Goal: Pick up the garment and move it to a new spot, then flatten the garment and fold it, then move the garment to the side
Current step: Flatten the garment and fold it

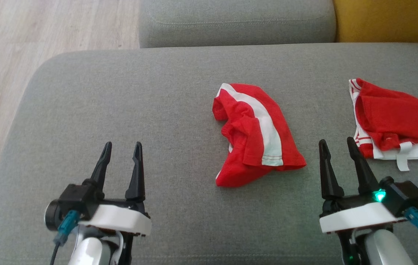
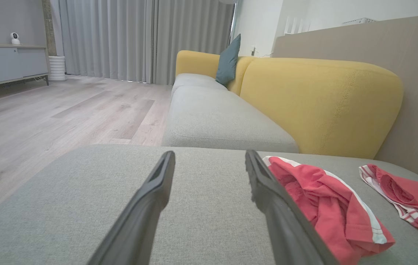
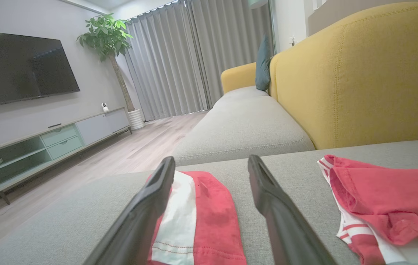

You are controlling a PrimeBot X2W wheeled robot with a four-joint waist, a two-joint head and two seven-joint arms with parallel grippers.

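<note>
A crumpled red garment (image 1: pixel 255 134) with a broad white stripe lies bunched near the middle of the grey cushion (image 1: pixel 120 103). It also appears in the left wrist view (image 2: pixel 326 206) and the right wrist view (image 3: pixel 201 217). My left gripper (image 1: pixel 121 148) hovers open over bare cushion, well to the garment's left; its dark fingers (image 2: pixel 146 206) hold nothing. My right gripper (image 1: pixel 337 142) stands open just right of the garment's lower edge, empty, with both fingers clear of the white stripe.
A second red and white piece of clothing (image 1: pixel 396 125) lies at the cushion's right edge. A grey sofa seat (image 1: pixel 236 22) and yellow backrest (image 1: pixel 389 20) stand beyond. Wooden floor (image 1: pixel 17 55) lies to the left, past the cushion's rounded corner.
</note>
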